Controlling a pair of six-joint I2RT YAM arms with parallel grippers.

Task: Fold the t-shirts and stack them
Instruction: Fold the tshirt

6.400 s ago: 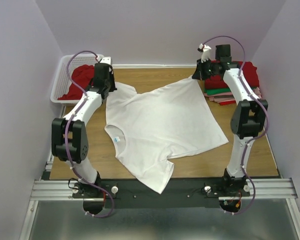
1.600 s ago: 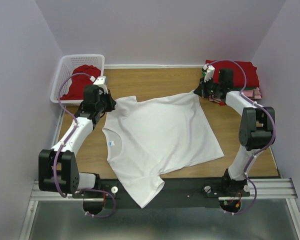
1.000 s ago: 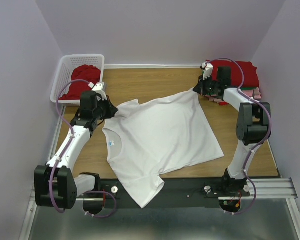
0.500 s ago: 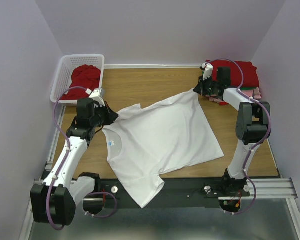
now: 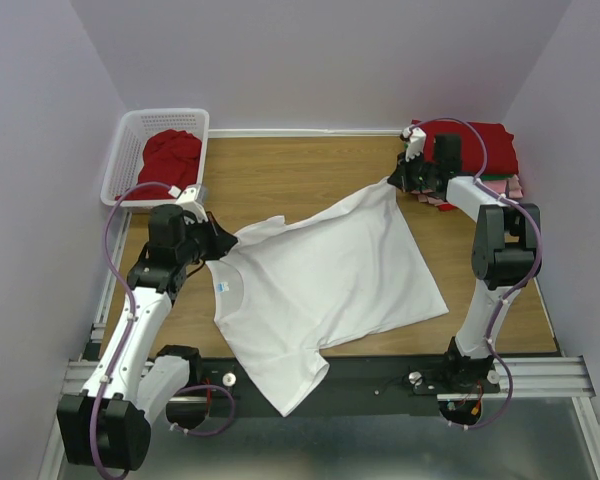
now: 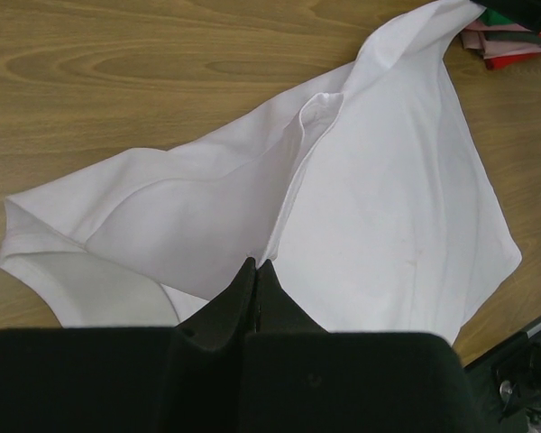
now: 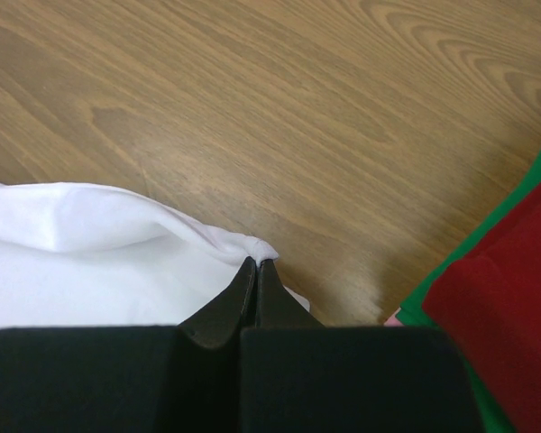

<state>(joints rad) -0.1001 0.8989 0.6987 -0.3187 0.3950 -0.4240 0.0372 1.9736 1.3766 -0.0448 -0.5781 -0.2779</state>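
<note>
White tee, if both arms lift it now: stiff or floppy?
Likely floppy: the white t-shirt bunches into soft folds by the left gripper. It would probably sag between that and the right gripper. Seems light: thin cloth, creasing easily.

I'm working in a lab test cell, not a home. Plain pale lilac partition walls (image 5: 40, 120) box in the wood-grain desk (image 5: 310, 165) on three sides. A slotted aluminium rail (image 5: 540, 378) along its near edge carries the white-and-black left robot arm (image 5: 140, 305) and its twin right robot arm (image 5: 477, 300).
</note>
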